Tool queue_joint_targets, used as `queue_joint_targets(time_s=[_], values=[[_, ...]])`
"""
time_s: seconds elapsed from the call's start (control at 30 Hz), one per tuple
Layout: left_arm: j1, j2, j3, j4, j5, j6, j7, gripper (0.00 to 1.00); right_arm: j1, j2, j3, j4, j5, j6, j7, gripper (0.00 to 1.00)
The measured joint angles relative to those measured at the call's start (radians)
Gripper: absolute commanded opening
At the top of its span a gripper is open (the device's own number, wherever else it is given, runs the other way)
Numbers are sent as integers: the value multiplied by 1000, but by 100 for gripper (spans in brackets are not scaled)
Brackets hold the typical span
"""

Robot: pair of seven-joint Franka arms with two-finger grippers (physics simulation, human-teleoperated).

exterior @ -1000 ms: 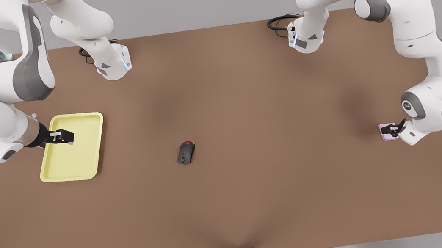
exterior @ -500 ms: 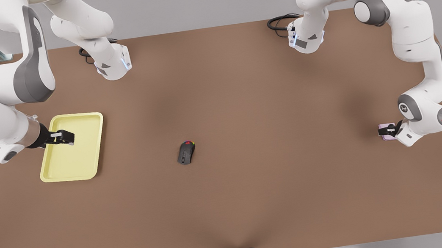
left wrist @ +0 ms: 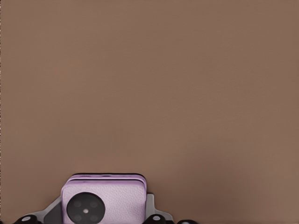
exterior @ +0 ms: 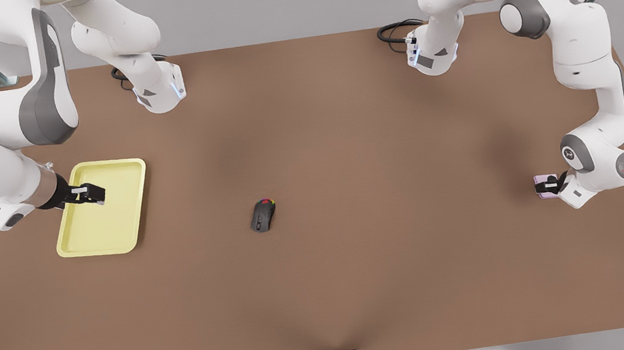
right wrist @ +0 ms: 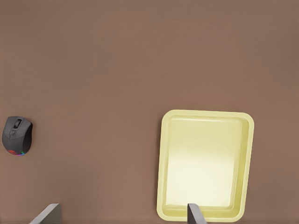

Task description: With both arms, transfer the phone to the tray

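Observation:
The lilac phone (exterior: 539, 179) lies flat on the brown table near the front view's right edge, its round camera (left wrist: 84, 210) facing up. My left gripper (exterior: 549, 186) is down over it, a finger pressed to each long side, shut on the phone (left wrist: 103, 198). The yellow tray (exterior: 105, 226) sits far off at the front view's left with nothing in it. Above its rear part my right gripper (exterior: 89, 194) hovers open; its fingertips (right wrist: 195, 213) stand wide apart over the tray (right wrist: 205, 158).
A black mouse (exterior: 263, 214) with a coloured light lies near the table's middle, between phone and tray, and is also seen as the mouse (right wrist: 17, 135) from the right wrist. The arm bases (exterior: 159, 92) and cables stand along the far edge.
The left arm has sunk a little and its gripper has settled over the phone, covering more of it. The right arm shifted slightly at first, then stayed still.

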Motion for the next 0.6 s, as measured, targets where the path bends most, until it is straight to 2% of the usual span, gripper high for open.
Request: queue_joint_targets(time_s=[0.17, 0.23, 0.43, 0.6], values=[[-2, -20, 0, -2, 1, -4, -5, 79, 0, 0, 0, 0, 0, 0, 0, 100], [-67, -79, -3, -15, 0, -27, -14, 79, 0, 1, 1, 0, 0, 0, 0, 100], [-579, -170, -13, -3, -4, -110, -169, 80, -1, 1, 0, 0, 0, 0, 0, 100], [-887, -22, -14, 297, -43, -215, -420, 80, 1, 1, 0, 1, 0, 2, 0, 100]])
